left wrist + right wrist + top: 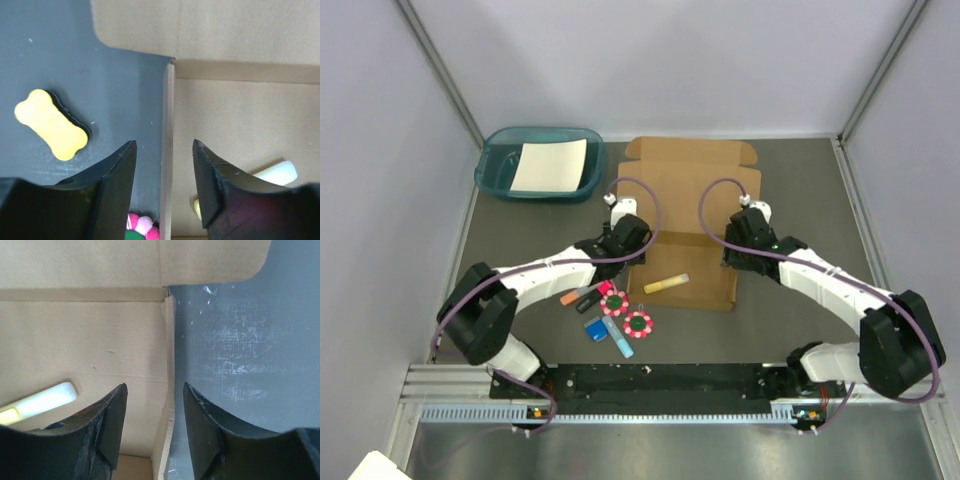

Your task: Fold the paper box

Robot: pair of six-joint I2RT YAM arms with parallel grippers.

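Note:
The paper box (pixel 685 190) is a brown cardboard sheet lying in the middle of the table, with its two side walls raised. My left gripper (pixel 625 236) is at its left side. In the left wrist view the left gripper (pixel 164 142) stands open astride the upright left wall (pixel 167 115), with a gap on each side of it. My right gripper (pixel 740 242) is at the right side. In the right wrist view the right gripper (pixel 155 385) is likewise open astride the right wall (pixel 170 390), touching nothing. A yellow highlighter (pixel 665 284) lies on the box floor.
A teal tray (pixel 495 170) holding a white paper sheet (pixel 550 165) stands at the back left. Small items lie by the box's front left corner: pink flower shapes (pixel 613 302), blue pieces (pixel 595 328), an orange piece (pixel 570 297). A yellow bone-shaped piece (pixel 50 124) lies left of the wall.

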